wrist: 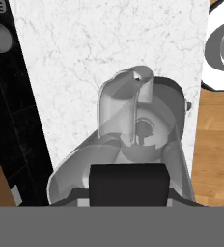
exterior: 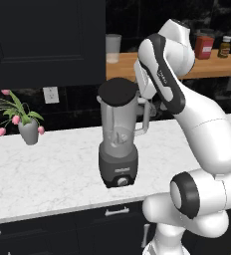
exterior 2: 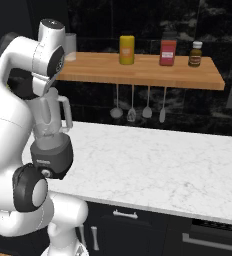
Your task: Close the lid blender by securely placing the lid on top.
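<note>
I have the blender (exterior: 118, 144) standing on the white marble surface (exterior: 48, 169), close to its front edge. The lid (exterior: 118, 91) sits at the jar's mouth, a flat, matte black disc with a slight dome, about as wide as the rim. From the left base view it looks level, but I cannot tell whether it is fully seated or only resting there. My guess is that it is lined up so a straight downward push would lock it.

The jar is translucent grey, tall and tapering, with a side handle (exterior: 145, 117) turned toward the arm. It stands on a dark grey motor base with 1 round knob (exterior: 121, 182). In the hand view I look steeply down the jar, past the handle loop, to the blade hub inside.

The claw (wrist: 128, 185) hangs just behind and above the jar. A dark block fills the bottom of the hand view and hides the tips, so I cannot tell whether the claw is spread, closed or gripping the lid.

Further off, a pot of pink tulips (exterior: 18, 119) stands at the left of the surface, and 3 jars (exterior 2: 160, 50) sit on the wooden shelf (exterior 2: 138, 72).
</note>
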Robot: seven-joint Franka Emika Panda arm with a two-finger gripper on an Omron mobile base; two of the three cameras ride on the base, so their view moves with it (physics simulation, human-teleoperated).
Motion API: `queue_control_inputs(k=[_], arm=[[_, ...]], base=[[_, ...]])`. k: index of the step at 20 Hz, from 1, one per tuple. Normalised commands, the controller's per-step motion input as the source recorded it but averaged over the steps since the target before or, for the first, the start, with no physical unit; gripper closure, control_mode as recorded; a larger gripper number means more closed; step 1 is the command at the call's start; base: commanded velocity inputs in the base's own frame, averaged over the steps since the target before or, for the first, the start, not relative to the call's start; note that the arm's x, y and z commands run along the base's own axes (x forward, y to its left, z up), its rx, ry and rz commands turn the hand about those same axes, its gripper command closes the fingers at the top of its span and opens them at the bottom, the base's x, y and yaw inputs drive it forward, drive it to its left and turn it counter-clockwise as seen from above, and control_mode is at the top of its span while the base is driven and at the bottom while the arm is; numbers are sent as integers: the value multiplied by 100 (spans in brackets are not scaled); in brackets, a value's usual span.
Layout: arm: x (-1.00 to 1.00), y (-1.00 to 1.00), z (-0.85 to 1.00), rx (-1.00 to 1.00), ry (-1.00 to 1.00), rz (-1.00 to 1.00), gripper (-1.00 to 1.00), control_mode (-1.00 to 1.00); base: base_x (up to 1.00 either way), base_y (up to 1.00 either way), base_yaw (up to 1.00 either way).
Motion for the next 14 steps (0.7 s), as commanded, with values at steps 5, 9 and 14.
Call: queue_control_inputs(k=[5,9,14], arm=[[32,0,0,0,0,0,100,-100],[18,0,0,0,0,1,100,-100],[0,-3,-3,0,0,5,100,-100]], base=[[0,0,0],[0,0,0],[0,0,0]])
